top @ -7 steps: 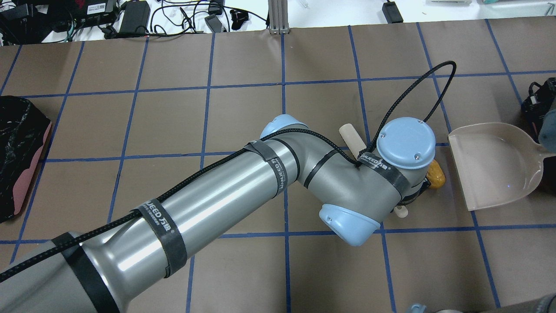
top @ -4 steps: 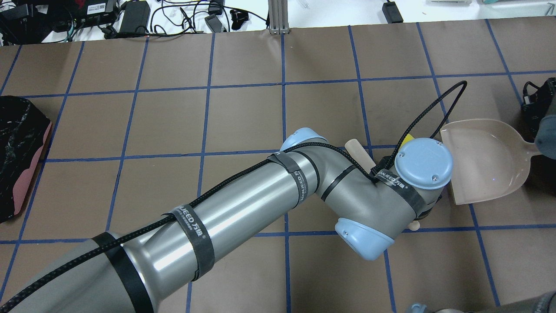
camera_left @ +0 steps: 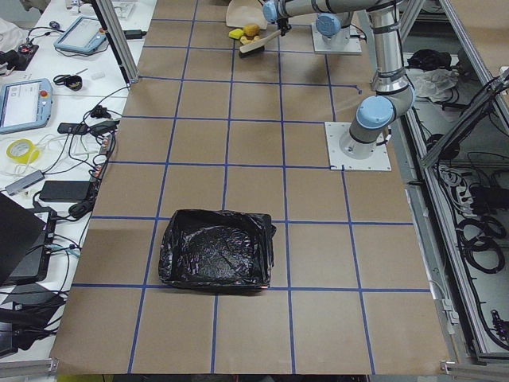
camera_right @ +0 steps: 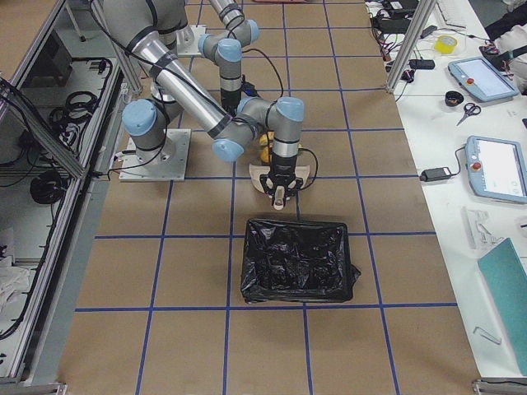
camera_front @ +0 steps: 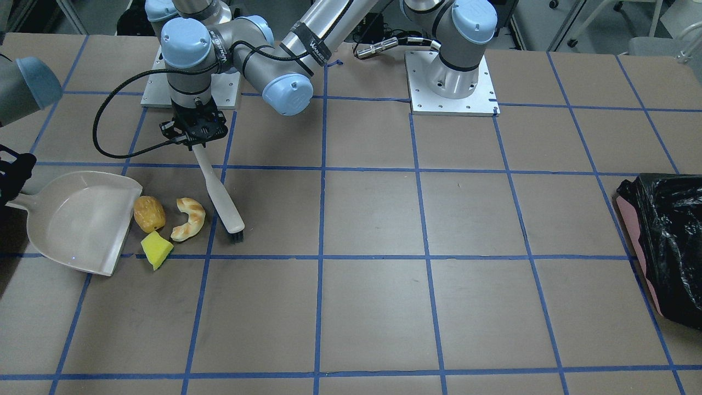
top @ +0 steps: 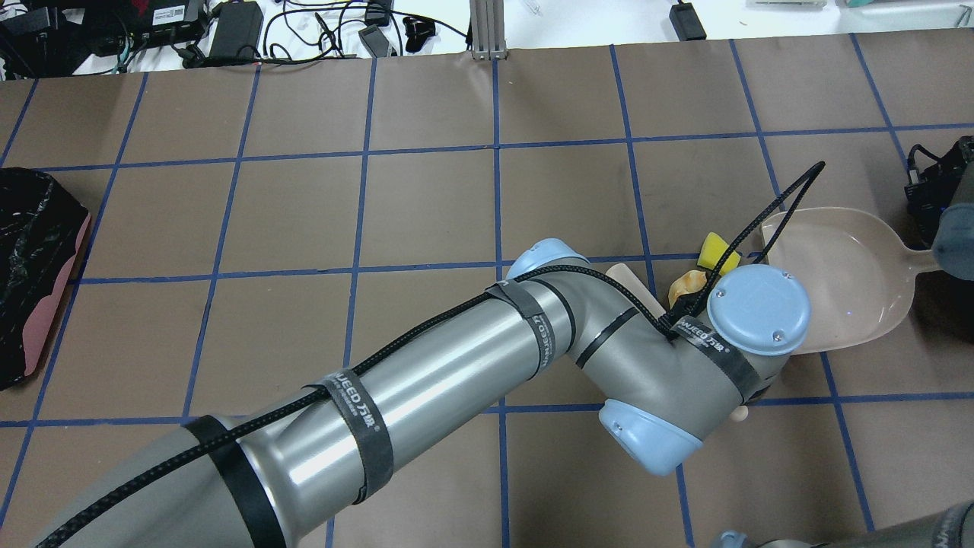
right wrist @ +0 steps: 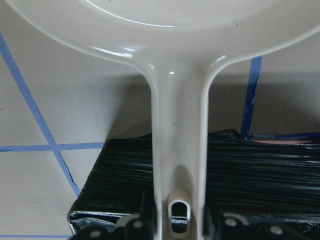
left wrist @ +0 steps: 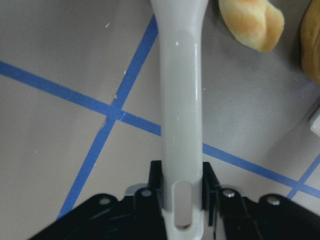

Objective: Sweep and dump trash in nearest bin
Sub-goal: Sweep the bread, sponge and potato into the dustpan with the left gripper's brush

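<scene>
Table (camera_front: 373,219): brown, gridded with blue tape; all the work sits at the end on the robot's right.
Left arm (top: 426,380): reaches across into the right half with its wrist pointing straight down beside the trash. This pose lets the brush rake toward the pan.
Pink bin (camera_front: 666,247): lined with a black bag, at the opposite end, well apart from the work; judged not the nearest.
Bin (right wrist: 260,175): dark, directly beneath the dustpan handle in the right wrist view; judged the dump point.
Dustpan (camera_front: 77,219): empty, with its open lip facing the trash as a backstop for the sweep.
Brush (camera_front: 219,189): slanted with bristles low, on the far side of the trash from the pan and near the croissant piece; contact cannot be confirmed.
Trash: orange-brown ball (camera_front: 149,214) at the lip, croissant piece (camera_front: 189,219) beside it, yellow wedge (camera_front: 156,248) near the lip's corner. All three lie on the table; the dump is not yet begun.
Left gripper (left wrist: 182,187): clamped on the end of the brush handle.
Right gripper (right wrist: 176,220): clamped on the end of the dustpan handle.
</scene>
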